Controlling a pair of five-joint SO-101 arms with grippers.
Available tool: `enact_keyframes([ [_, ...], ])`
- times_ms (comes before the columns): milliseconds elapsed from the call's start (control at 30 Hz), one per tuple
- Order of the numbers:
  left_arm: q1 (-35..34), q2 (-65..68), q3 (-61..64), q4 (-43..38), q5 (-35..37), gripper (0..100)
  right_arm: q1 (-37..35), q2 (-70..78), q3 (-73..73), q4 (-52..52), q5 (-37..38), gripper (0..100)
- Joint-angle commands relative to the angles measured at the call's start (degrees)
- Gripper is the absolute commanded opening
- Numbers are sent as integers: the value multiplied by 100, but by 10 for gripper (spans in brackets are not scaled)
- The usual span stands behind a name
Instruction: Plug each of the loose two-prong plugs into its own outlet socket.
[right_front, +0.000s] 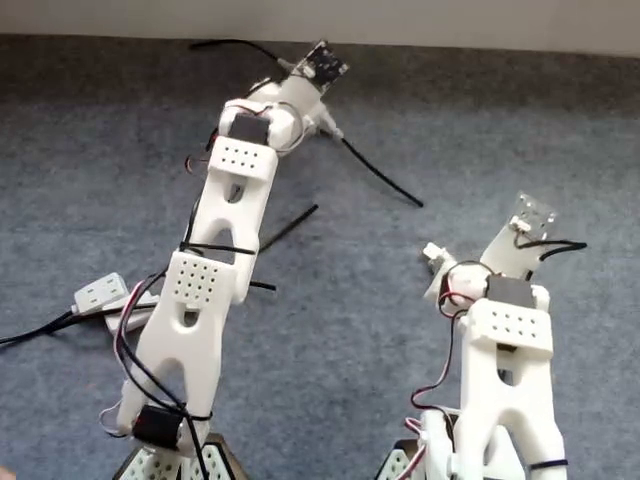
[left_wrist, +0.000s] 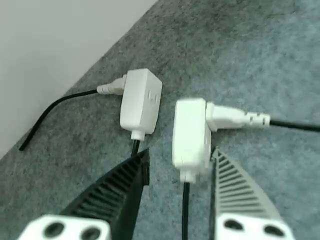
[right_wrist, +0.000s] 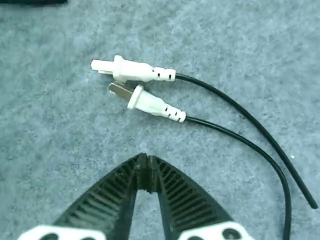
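Observation:
Two loose white two-prong plugs, one (right_wrist: 132, 70) beside the other (right_wrist: 150, 104), lie side by side on the grey carpet with black cords trailing away. My right gripper (right_wrist: 146, 160) hovers shut just short of them, holding nothing. Near the wall lie two white socket blocks. My left gripper (left_wrist: 180, 152) is open around one block (left_wrist: 190, 132), which has a white plug (left_wrist: 235, 118) in its side. The other block (left_wrist: 141, 102) lies beside it, outside the black finger (left_wrist: 125, 185), with a plug (left_wrist: 110, 89) in it too.
A white power strip (right_front: 100, 293) lies at the left, partly under the left arm (right_front: 215, 280). Black cords (right_front: 380, 175) cross the carpet between the arms. The right arm (right_front: 505, 330) stands at the lower right. The wall runs along the far edge.

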Motion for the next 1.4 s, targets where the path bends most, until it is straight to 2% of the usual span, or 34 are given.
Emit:
enact_keyframes([
  [0, -136, 75, -268, -176, -18, 256, 13, -101, 295, -453, -44, 7],
  [133, -259, 127, -312, -114, 721, 306, 13, -101, 312, -462, -44, 7],
  [200, -338, -48, -453, 211, 914, 311, 13, -101, 312, -462, -44, 7],
  [400, -541, -971, -1244, 2497, 897, 312, 22, -101, 330, -462, -35, 9],
  [500, -646, -1437, -1446, 3578, 281, 312, 22, -101, 347, -462, 246, 9],
  [600, -857, -1842, -1455, 4220, -484, 309, 22, -101, 365, -470, 519, 9],
  [733, -1411, -2229, -1455, 4273, -730, 309, 22, -92, 374, -470, 536, 9],
  [1067, -2703, -2457, -1446, 4299, -2215, 309, 13, -84, 497, -549, 563, 9],
  [1367, -3468, -2457, -1446, 4325, -2365, 309, 13, -92, 866, -1121, 571, 9],
])
